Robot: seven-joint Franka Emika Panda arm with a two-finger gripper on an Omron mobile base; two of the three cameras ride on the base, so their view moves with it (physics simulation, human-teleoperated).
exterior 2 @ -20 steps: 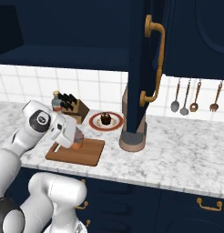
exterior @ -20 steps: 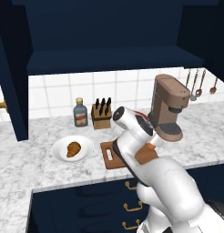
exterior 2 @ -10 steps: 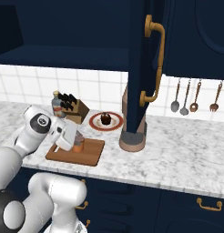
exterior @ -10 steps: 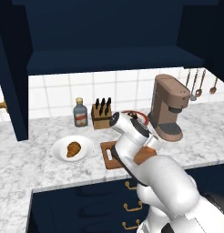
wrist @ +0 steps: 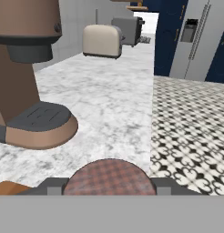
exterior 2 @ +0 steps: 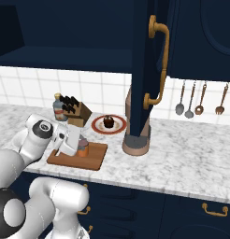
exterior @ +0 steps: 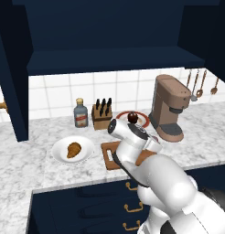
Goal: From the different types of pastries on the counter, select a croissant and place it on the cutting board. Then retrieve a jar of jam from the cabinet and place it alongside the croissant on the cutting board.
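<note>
gripper (exterior 2: pixel 78 148) clenched on jar of jam (exterior 2: pixel 82 149) (checked lid (wrist: pixel 109 177) up), jar low over cutting board (exterior 2: pixel 91 160), croissant (exterior: pixel 73 150) on white plate (exterior: pixel 58 146) beside board

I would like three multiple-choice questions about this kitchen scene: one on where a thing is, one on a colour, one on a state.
1. Where is the croissant?
A. on a white plate
B. on the board
C. in the cabinet

2. What colour is the coffee machine?
A. white
B. brown
C. green

3. How are the fingers?
A. wide open, empty
B. shut on the jar over the board
C. shut on a knife

Answers: 1 A, the croissant lies on the plate left of the board. 2 B, its body is brown. 3 B, the jar sits in the fingers at the board.
</note>
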